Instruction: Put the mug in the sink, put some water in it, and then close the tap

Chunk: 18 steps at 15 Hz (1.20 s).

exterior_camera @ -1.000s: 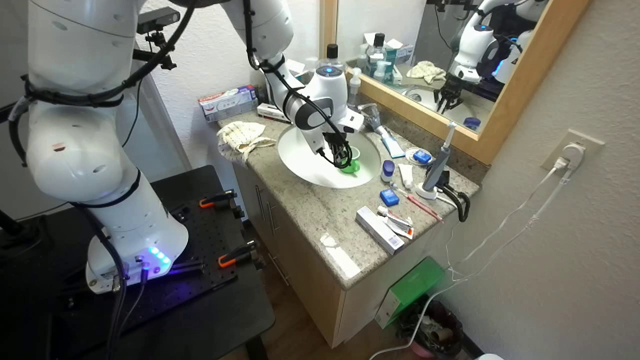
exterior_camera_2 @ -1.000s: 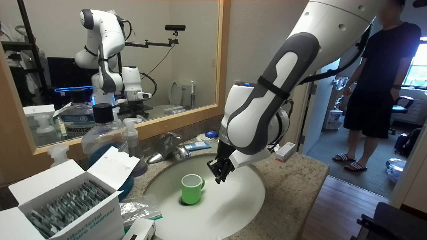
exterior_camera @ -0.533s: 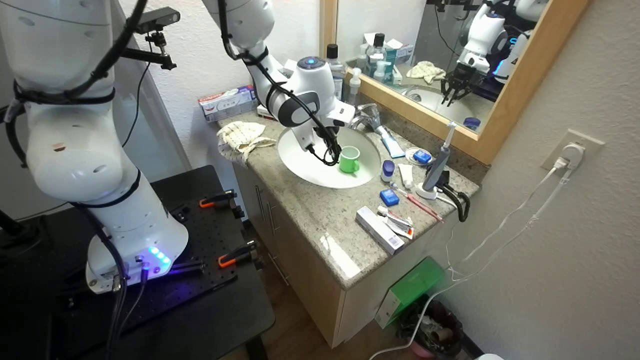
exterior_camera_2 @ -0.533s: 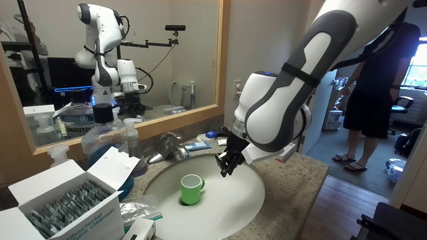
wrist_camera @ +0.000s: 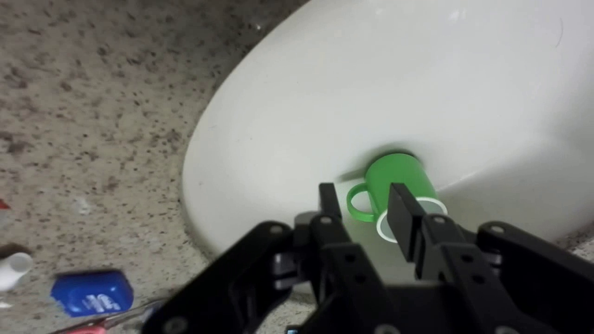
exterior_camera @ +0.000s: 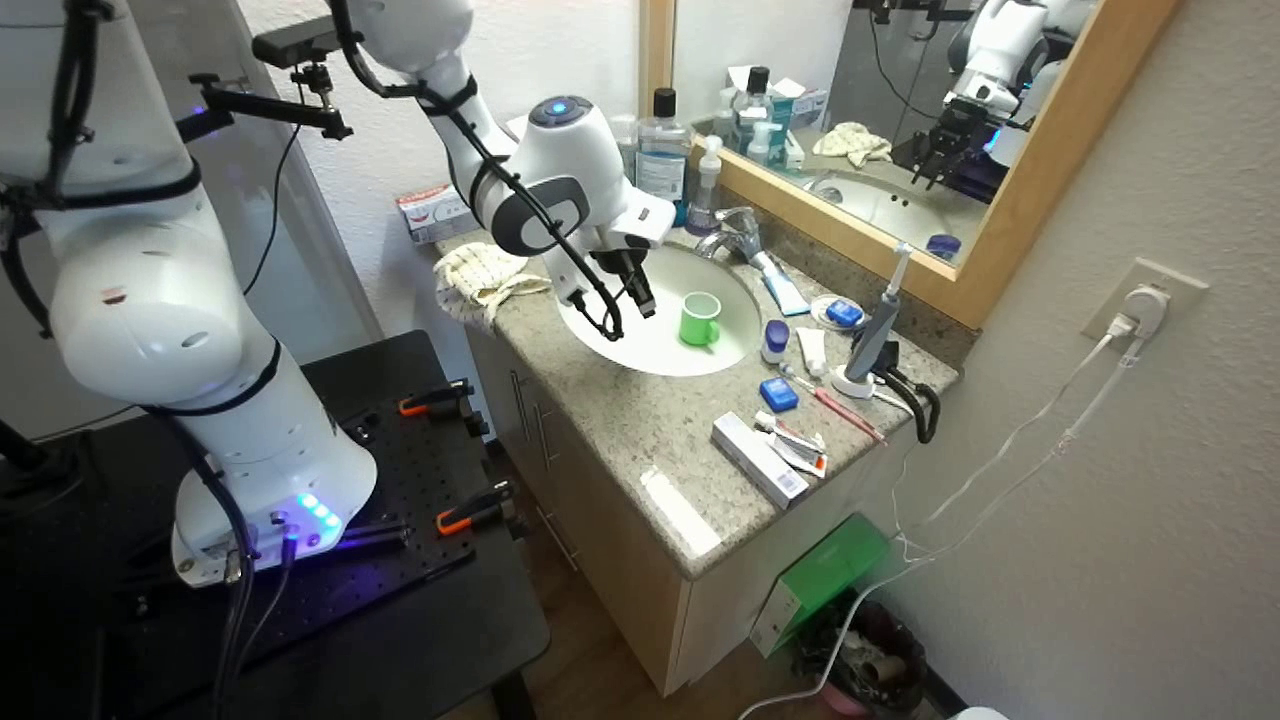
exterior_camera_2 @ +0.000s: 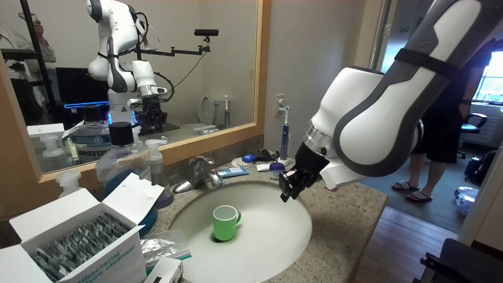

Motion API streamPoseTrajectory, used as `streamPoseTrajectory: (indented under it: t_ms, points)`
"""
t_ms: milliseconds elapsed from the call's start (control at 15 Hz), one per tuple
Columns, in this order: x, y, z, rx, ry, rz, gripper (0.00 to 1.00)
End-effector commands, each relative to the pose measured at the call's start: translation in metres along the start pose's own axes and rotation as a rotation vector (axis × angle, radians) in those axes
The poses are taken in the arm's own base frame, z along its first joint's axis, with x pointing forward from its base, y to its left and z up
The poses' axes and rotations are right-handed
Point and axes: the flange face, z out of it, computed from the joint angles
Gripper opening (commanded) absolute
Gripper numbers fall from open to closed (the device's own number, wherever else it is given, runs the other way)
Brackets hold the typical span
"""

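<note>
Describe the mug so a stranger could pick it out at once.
Start at the wood-framed mirror, then drop to the speckled counter, where a white oval sink lies in front of a shiny tap. The mug stands mouth-up inside that sink. Its green body, white rim and loop handle set it apart from the white sink and metal tap.

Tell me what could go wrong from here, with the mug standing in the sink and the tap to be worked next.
1. The water may miss: the mug stands apart from the tap, and I can't tell whether the stream would land in it.
2. Reaching for the tap, the claw might knock the blue tube beside it into the sink.
3. The mug could tip if bumped, as nothing holds it in the curved sink.
</note>
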Motion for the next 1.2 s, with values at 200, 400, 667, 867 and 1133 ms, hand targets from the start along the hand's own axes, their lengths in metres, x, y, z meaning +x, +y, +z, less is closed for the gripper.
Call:
streamPoseTrajectory:
  t_ms: [200,400,667,867,1133]
  points:
    - [-0.018,0.008,-0.021,0.007,0.036,0.035,0.63]
    - [-0.022,0.009,-0.027,0.008,0.043,0.037,0.74]
    - [-0.022,0.009,-0.027,0.008,0.044,0.037,0.74]
    - [-0.022,0.009,-0.027,0.008,0.044,0.037,0.74]
    - [-0.022,0.009,-0.027,0.008,0.044,0.037,0.74]
